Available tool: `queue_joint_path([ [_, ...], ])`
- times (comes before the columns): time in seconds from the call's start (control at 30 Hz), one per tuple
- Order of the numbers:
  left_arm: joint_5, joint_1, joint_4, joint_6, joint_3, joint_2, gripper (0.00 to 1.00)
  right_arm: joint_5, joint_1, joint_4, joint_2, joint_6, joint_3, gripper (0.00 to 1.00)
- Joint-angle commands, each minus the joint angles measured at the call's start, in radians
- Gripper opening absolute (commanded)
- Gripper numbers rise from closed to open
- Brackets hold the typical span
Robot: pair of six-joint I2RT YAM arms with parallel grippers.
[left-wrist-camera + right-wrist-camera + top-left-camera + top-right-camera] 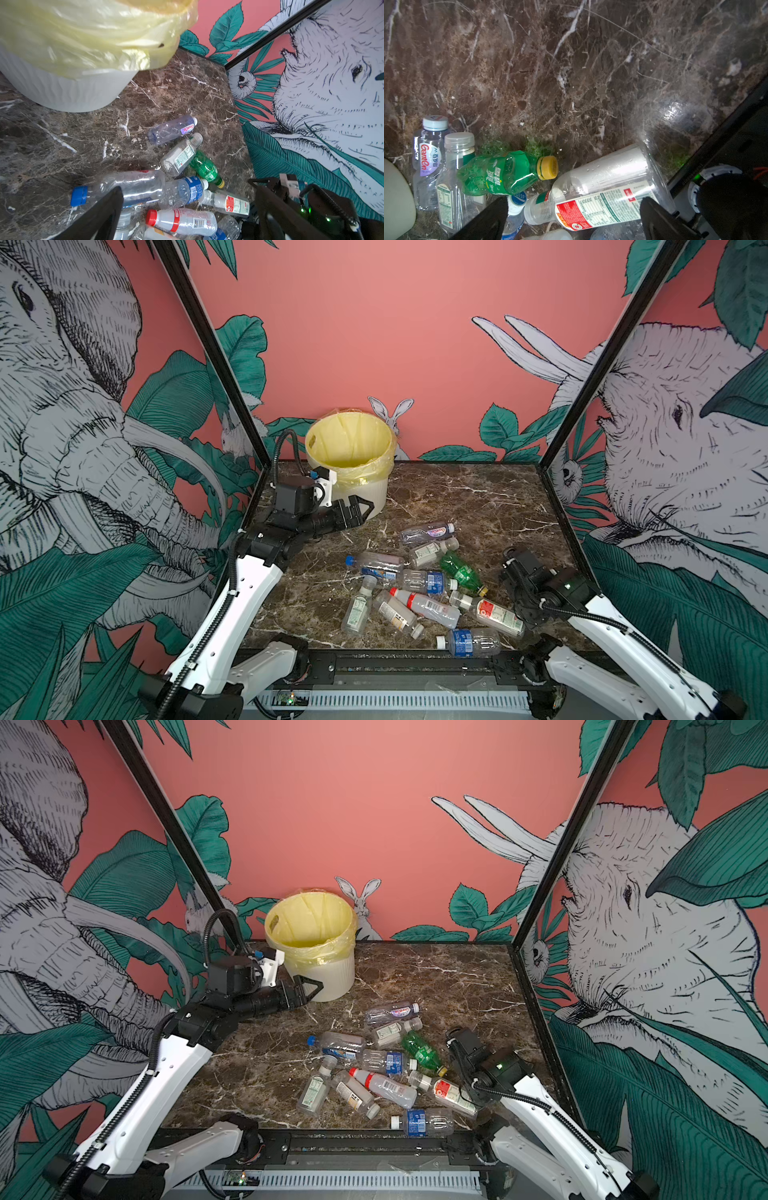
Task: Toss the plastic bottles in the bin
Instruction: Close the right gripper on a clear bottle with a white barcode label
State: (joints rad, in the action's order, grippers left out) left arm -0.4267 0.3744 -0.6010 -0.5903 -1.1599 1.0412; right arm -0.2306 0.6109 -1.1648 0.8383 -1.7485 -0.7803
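The bin, cream, ribbed and lined with a yellow bag, stands at the back left of the marble table; its inside looks empty in both top views. Several plastic bottles lie in a heap at front centre, among them a green one, a red-capped one and a blue-capped one. My left gripper hovers open and empty beside the bin's lower wall, away from the heap. My right gripper is open, its fingers still above a clear red-labelled bottle.
Black frame posts and patterned walls close in the table on the left, right and back. A black rail runs along the front edge, with a blue-labelled bottle lying close to it. Bare marble stretches right of the bin.
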Motion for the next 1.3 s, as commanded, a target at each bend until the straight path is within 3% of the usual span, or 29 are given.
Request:
queue_joint_path([
  [0.0,-0.008,0.034,-0.009,0.007,0.05,-0.031,1.0,-0.002,0.039,-0.096,0.035,-0.303,-0.035,0.99],
  [0.23,0.017,0.04,-0.069,0.055,0.104,-0.063,0.99,-0.02,0.163,-0.168,0.101,-0.494,-0.101,0.99],
  [0.4,0.01,0.04,-0.097,0.063,0.15,-0.097,0.99,-0.017,0.228,-0.107,0.141,-0.608,-0.064,0.99],
  [0.77,0.029,0.041,-0.13,0.045,0.236,-0.169,0.99,0.023,0.251,0.028,0.25,-0.647,0.001,0.99],
  [0.97,0.028,0.041,-0.139,0.02,0.271,-0.188,1.0,0.052,0.251,0.175,0.214,-0.687,0.109,0.99],
  [1.1,0.025,0.04,-0.139,0.009,0.299,-0.186,0.99,0.01,0.253,0.149,0.192,-0.703,0.123,0.99],
  [1.27,0.028,0.04,-0.114,-0.01,0.332,-0.186,1.0,-0.006,0.252,0.285,0.17,-0.723,0.222,0.99],
])
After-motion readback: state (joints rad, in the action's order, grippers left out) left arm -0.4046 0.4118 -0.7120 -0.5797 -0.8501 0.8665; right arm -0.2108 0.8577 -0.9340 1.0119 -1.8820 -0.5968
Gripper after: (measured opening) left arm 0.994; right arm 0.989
